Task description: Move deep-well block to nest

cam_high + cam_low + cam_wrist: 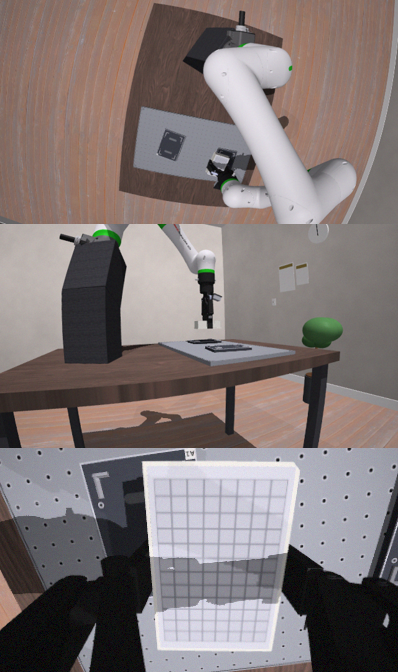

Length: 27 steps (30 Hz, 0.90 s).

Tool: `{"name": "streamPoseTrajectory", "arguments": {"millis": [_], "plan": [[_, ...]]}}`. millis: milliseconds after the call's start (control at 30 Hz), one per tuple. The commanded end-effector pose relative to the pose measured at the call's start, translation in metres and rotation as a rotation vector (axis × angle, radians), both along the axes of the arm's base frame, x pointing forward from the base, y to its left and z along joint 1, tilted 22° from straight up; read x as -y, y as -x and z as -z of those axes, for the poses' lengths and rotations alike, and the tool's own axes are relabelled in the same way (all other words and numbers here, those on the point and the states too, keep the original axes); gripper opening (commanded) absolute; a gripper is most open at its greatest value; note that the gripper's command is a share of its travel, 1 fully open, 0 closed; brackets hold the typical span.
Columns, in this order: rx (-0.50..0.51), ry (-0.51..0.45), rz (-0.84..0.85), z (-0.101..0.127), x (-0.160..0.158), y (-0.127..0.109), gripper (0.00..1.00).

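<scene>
The white 96-well deep-well block [220, 555] is being held in the air, clear above the grey perforated base plate [199, 137], and is being kept level, with its grid of wells facing up toward the wrist camera. It is being gripped across its narrow width by the pincer [216, 583], whose black fingers are being pressed against its two long sides, so the pincer is clenched on the block. In the exterior view the block [207, 324] is seen hanging below the pincer [208, 317], well above the nest beneath it.

Directly under the block, a dark plate nest [112, 503] is being partly covered from the wrist view; one pale corner locator and a small A1 label at its far edge are being shown past the block's edges. In the top view this nest [228, 152] is being half hidden by the block [221, 158] and the wrist. The second dark nest [171, 144] is lying well apart to the left on the same plate, with nothing in it.

The plate is being carried by the brown wooden surface [155, 81], and the arm's dark pedestal [90, 302] is standing on that surface at its far end. A green plant [321, 331] is being shown beyond the surface's right corner.
</scene>
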State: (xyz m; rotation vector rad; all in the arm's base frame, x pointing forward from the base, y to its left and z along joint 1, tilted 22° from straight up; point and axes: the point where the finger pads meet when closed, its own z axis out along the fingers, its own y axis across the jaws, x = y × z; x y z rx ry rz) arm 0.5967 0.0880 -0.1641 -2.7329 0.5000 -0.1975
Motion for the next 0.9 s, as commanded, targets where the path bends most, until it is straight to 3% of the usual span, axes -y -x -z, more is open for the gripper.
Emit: {"name": "streamPoseTrajectory", "arguments": {"millis": [0,867], "plan": [[0.002,0.000,0.000,0.002,0.006,0.001,0.10],[0.002,0.000,0.000,0.030,0.074,0.024,0.10]]}}
